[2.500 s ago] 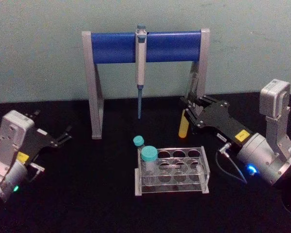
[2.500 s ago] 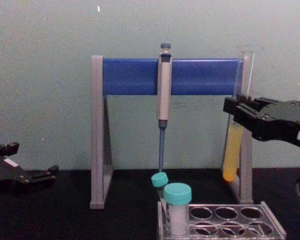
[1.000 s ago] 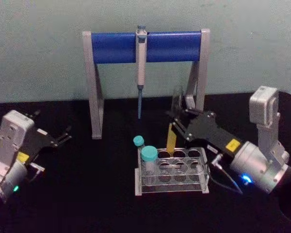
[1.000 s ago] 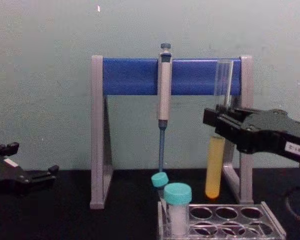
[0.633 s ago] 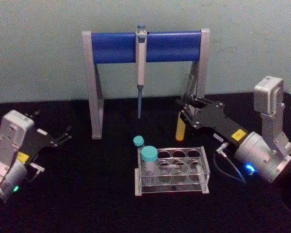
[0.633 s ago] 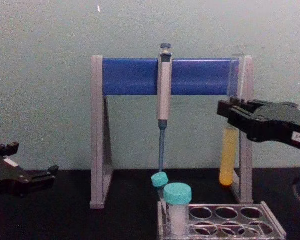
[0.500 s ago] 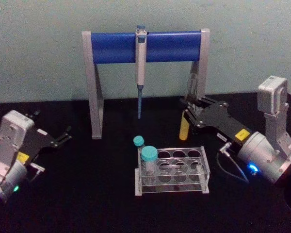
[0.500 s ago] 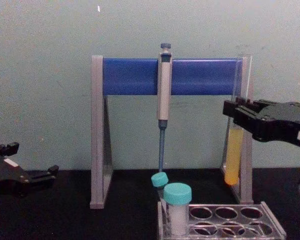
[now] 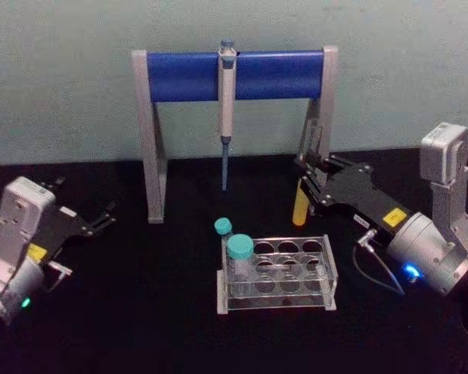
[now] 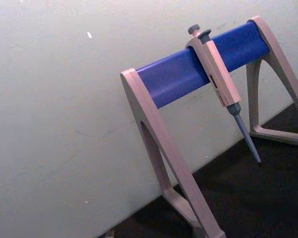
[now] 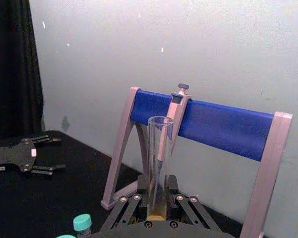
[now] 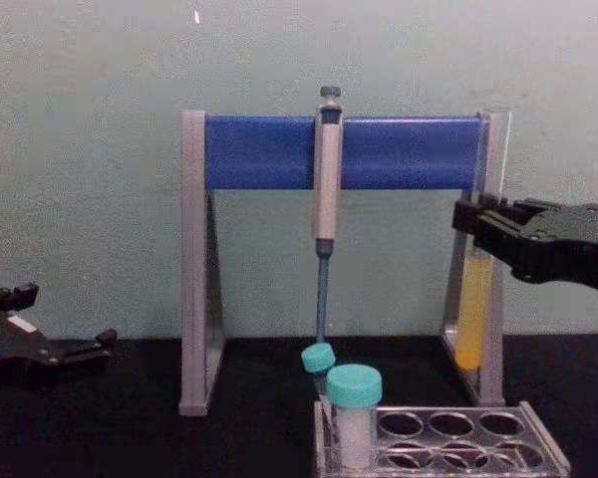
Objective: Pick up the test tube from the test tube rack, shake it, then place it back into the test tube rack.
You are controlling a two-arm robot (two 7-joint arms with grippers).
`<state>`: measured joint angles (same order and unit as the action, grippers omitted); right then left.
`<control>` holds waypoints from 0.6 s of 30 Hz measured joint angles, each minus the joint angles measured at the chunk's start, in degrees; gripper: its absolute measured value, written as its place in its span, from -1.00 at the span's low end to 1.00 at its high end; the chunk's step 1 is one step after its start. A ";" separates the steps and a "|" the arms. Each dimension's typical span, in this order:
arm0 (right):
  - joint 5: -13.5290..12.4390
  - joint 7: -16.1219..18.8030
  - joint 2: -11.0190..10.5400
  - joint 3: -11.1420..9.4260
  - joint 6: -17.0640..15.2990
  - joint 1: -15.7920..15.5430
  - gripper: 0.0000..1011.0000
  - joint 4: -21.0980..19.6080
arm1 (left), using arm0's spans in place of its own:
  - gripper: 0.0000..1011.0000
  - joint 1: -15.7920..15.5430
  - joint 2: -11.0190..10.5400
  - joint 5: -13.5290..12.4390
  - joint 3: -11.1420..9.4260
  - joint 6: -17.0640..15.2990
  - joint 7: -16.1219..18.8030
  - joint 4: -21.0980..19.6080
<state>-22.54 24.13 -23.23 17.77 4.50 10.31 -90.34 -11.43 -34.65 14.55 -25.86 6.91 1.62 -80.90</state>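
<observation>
My right gripper (image 9: 306,185) is shut on the test tube (image 9: 299,208) and holds it upright in the air. The tube is behind and to the right of the test tube rack (image 9: 330,272), close in front of the pipette stand's right leg. From the chest, the tube (image 12: 470,317) shows yellow liquid in its lower part, well above the rack (image 12: 543,441), with the right gripper (image 12: 481,228) around its middle. The right wrist view looks up the clear tube (image 11: 159,153) rising between the fingers (image 11: 130,207). My left gripper (image 9: 83,200) rests open at the far left, away from the rack.
Two teal-capped white tubes (image 9: 239,248) (image 9: 223,227) stand at the rack's left end. The grey-and-blue pipette stand (image 9: 187,75), with a pipette (image 9: 226,93) hanging from it, stands behind the rack against the wall. Black tabletop lies open in front and to the left.
A second ago the right gripper held the tube farther left, near the back of the rack. It has since swung back right to the stand's leg and edged farther right. The left arm has not moved.
</observation>
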 joint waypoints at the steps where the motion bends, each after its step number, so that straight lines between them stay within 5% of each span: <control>1: 0.00 0.04 0.02 0.00 -0.03 0.00 -0.55 0.00 | 1.00 0.00 0.00 0.00 0.00 0.00 0.00 0.00; 18: -0.83 0.69 -0.21 0.06 -1.09 -0.03 -0.55 -0.45 | 1.00 0.00 0.00 0.00 0.00 0.00 0.00 0.00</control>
<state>-23.37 24.81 -23.44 17.82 3.40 10.28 -90.79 -11.43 -34.65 14.55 -25.86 6.91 1.62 -80.90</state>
